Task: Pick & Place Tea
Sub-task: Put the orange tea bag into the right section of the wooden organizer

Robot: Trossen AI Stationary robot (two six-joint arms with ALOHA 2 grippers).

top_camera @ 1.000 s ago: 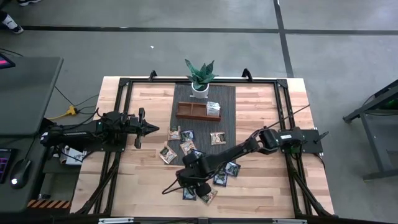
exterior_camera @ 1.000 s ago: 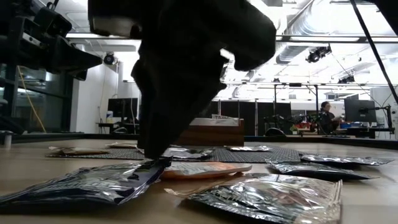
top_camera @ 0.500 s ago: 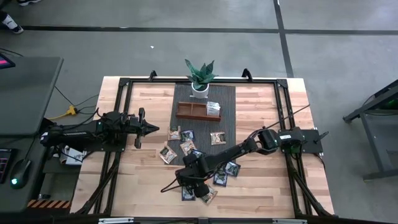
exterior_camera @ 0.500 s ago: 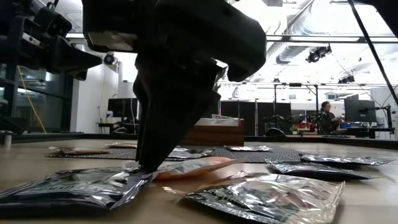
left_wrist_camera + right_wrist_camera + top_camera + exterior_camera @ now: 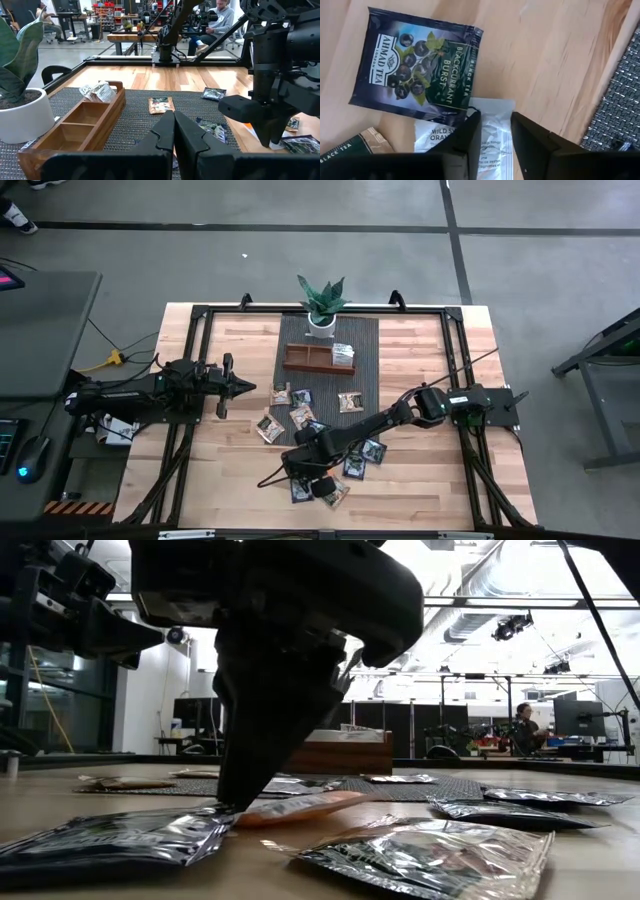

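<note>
Right gripper (image 5: 492, 132): fingers slightly parted, straddling a white-and-orange sachet (image 5: 487, 135) flat on the table, lower centre of the high view. Adjoining: dark blackcurrant sachet (image 5: 417, 67), glossy, printed berries. Further sachets (image 5: 300, 416) scattered mid-table. Left gripper (image 5: 173, 135): fingers closed, empty, left of frame.

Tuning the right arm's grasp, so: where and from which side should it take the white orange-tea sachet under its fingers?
Probably by its free short edge, from straight above. The white sachet lies flat on the table, its other end tucked among the blackcurrant sachet and a tan one. The right gripper hangs open astride it, so closing there should pinch the foil.
</note>
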